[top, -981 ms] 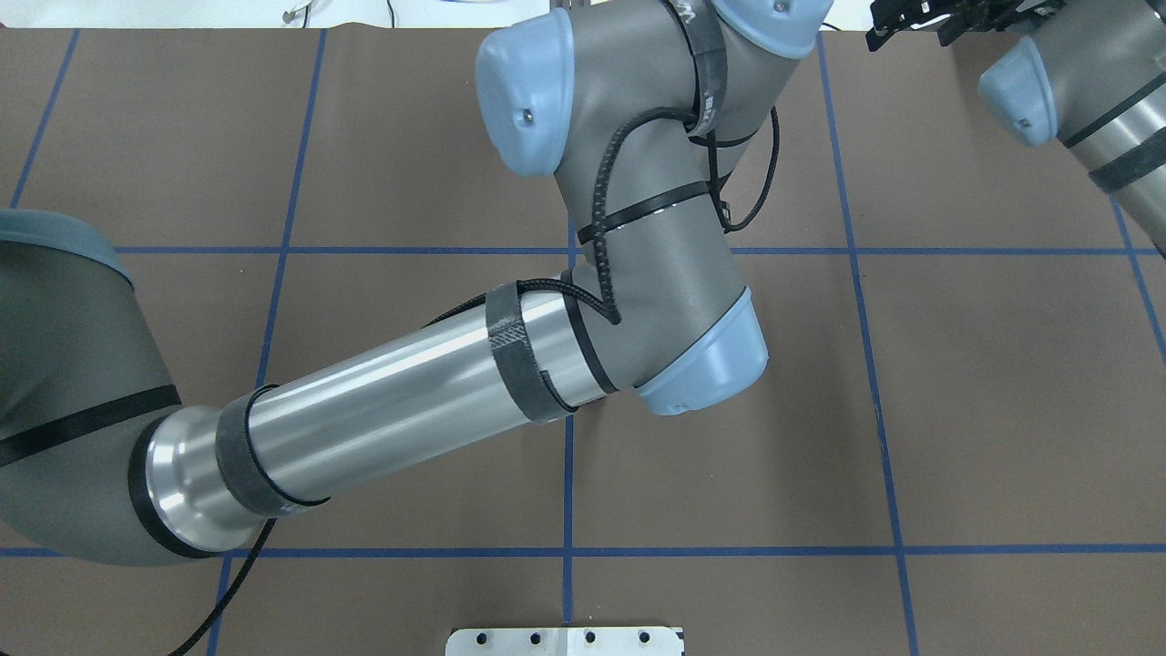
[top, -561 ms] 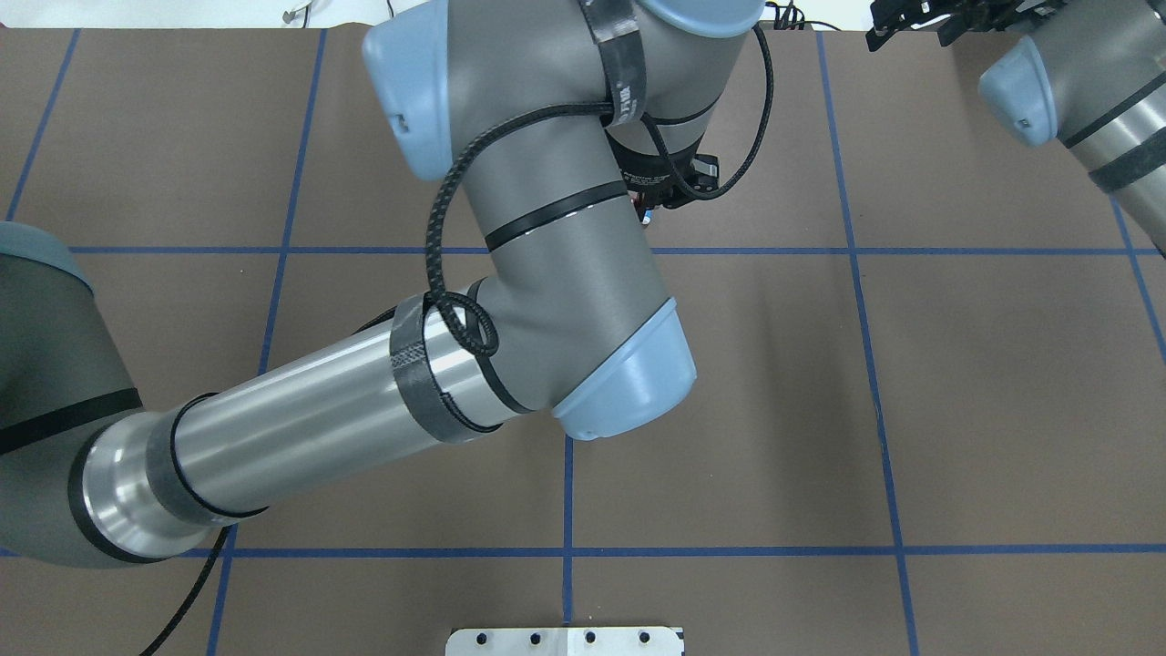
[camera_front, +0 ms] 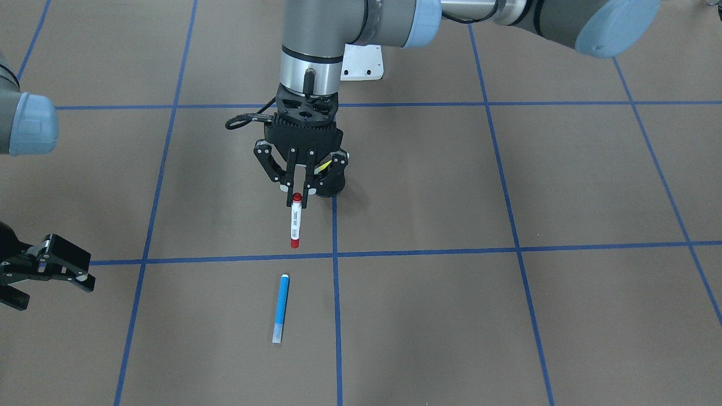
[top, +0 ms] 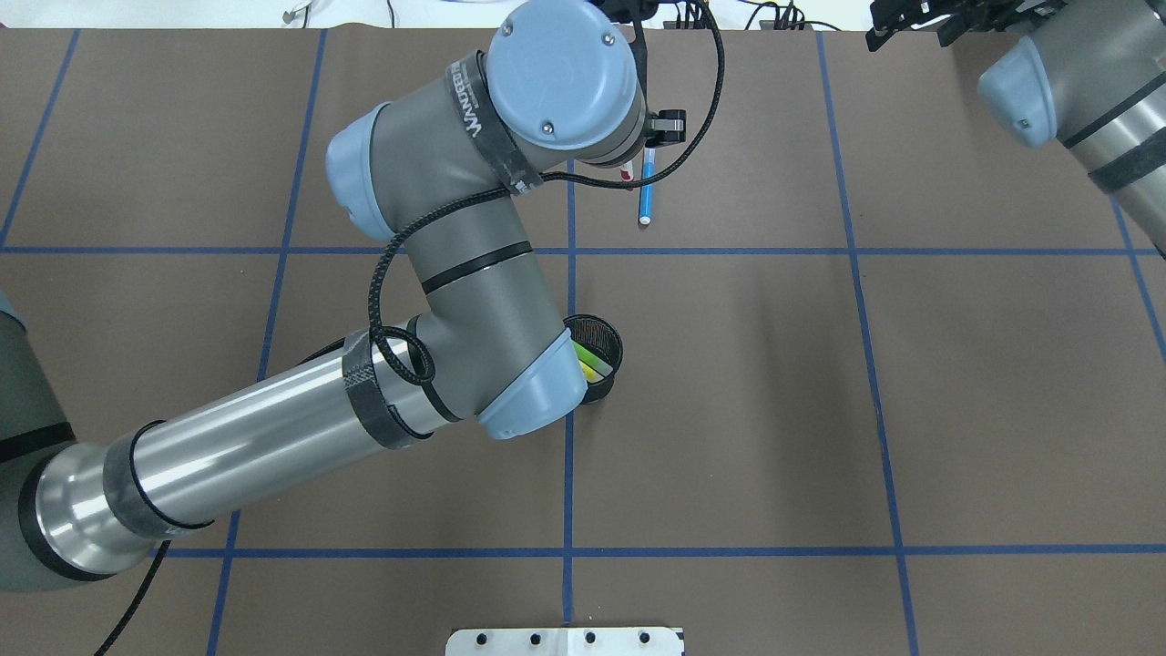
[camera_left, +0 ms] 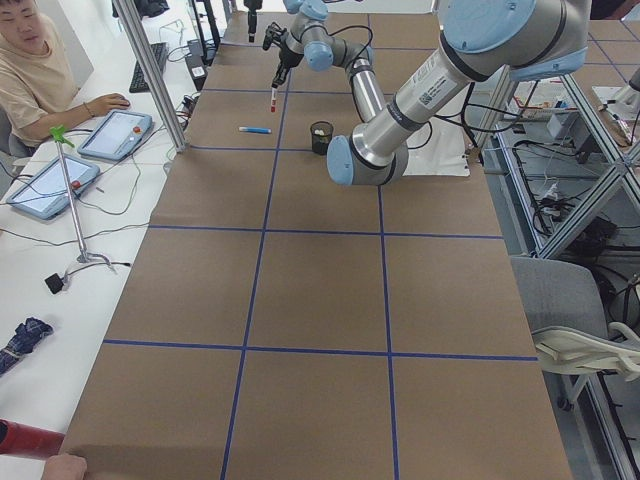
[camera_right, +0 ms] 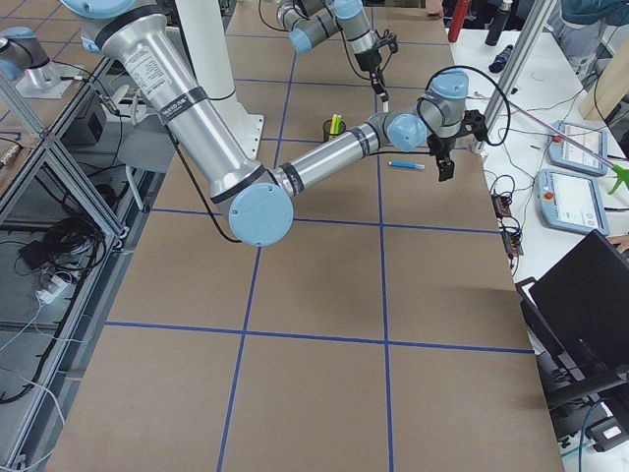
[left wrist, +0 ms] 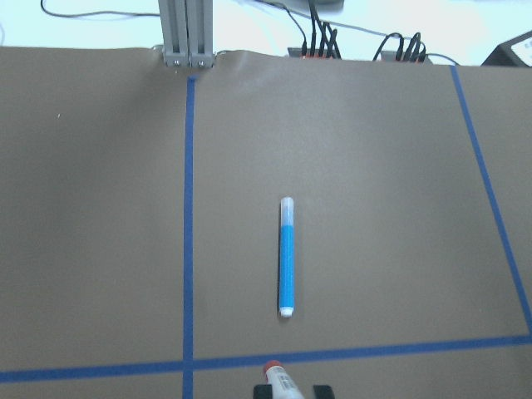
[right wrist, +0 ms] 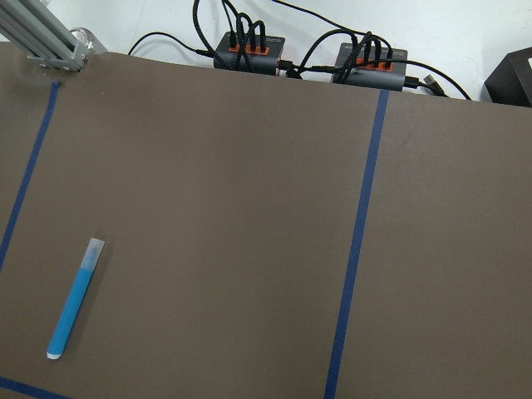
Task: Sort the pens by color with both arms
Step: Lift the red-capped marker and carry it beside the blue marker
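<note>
A: What moved in the overhead view?

B: The left arm (top: 483, 301). Its wrist has swung from the middle of the frame up to the top centre, and the silver forearm now lies lower and further left.

A: Did that uncover anything?

B: Yes. The black mesh cup (top: 619, 346) was hidden under the arm before. It now shows just right of the centre line, with yellow and light green pens (top: 590, 363) inside it. The blue pen (top: 647, 187) has also come into sight on the worktop in the upper centre. Just beside it, a red tip of the white-barrelled pen (top: 626, 172) peeks out from under the wrist.
</note>
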Controlling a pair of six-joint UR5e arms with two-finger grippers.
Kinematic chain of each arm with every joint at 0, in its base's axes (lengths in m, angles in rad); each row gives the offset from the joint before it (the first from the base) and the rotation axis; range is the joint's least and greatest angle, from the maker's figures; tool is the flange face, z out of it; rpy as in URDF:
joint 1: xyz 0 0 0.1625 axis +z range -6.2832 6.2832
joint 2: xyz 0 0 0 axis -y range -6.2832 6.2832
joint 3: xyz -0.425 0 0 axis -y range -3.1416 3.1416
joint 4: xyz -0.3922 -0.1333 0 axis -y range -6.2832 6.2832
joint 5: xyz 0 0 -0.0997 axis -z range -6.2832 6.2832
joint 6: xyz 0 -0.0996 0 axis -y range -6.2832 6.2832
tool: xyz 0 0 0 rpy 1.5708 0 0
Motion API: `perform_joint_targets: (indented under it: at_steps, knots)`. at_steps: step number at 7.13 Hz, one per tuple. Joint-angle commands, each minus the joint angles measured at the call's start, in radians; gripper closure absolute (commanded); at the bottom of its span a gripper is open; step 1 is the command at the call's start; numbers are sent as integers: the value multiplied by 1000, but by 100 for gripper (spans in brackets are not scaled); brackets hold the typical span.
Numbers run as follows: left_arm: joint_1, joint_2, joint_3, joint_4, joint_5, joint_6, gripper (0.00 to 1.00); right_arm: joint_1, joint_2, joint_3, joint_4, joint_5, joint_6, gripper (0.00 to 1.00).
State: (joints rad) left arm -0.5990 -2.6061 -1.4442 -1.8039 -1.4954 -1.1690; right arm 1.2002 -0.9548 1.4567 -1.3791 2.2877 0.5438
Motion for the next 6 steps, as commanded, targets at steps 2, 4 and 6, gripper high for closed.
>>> perform_joint_targets:
  at_steps: [2, 4, 6]
  knots:
    - [4, -54, 348, -363, 205, 0, 100, -5, 4, -3, 0, -14, 1, 0]
    - [4, -101, 468, -365, 323, -1, 100, -8, 5, -3, 0, -27, 2, 0]
    - [4, -115, 568, -403, 314, 6, 100, -11, 7, -4, 2, -30, 2, 0]
